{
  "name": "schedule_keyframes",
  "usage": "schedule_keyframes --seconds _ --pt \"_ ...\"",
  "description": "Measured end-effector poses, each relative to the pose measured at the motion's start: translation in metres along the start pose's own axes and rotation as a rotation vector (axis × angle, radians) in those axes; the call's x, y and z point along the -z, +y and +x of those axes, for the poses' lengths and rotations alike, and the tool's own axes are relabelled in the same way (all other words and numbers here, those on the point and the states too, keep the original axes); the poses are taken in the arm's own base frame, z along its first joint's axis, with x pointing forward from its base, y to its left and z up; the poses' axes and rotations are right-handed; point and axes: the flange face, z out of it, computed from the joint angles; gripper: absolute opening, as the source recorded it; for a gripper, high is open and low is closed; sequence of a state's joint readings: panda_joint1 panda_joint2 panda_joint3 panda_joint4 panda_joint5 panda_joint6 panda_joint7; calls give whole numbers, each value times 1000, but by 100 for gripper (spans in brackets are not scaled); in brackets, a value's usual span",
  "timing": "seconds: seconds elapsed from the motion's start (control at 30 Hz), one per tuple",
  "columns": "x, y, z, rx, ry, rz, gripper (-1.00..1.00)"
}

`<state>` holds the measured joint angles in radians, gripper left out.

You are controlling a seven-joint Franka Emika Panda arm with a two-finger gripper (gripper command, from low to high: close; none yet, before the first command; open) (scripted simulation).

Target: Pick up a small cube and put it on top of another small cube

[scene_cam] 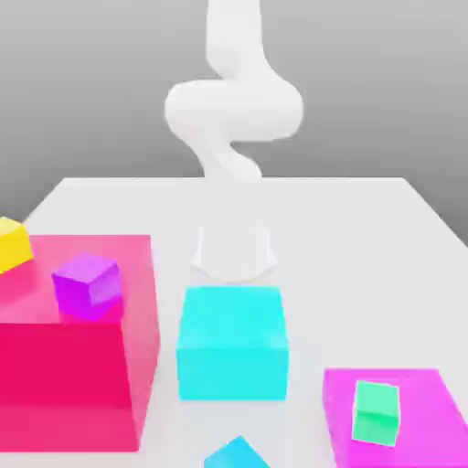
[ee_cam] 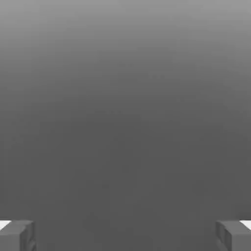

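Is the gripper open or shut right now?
Open. In the hand view the gripper has its two fingertips far apart at opposite edges, with nothing between them.

The end effector (ee_cam: 125,235) has its two grey fingers (ee_cam: 17,236) at opposite lower corners of the picture, standing far apart (a wide, bare gap lies between them). Each finger shows a blocky grey tip with a white patch on its outer upper edge. Between and beyond them lies a plain grey surface, lighter toward the top, darker lower down.
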<state>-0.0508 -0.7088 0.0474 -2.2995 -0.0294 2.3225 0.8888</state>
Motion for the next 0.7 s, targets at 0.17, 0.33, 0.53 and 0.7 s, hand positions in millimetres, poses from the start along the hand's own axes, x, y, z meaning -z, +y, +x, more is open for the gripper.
schedule_keyframes --seconds 0.17,0.33,0.53,0.7 --pt "-94 -3 -7 -117 -16 -163 0" --pt "-185 12 -20 -230 -40 -303 0" --pt "-284 45 -45 -372 -83 -446 0" --pt "-355 82 -75 -502 -132 -548 0"
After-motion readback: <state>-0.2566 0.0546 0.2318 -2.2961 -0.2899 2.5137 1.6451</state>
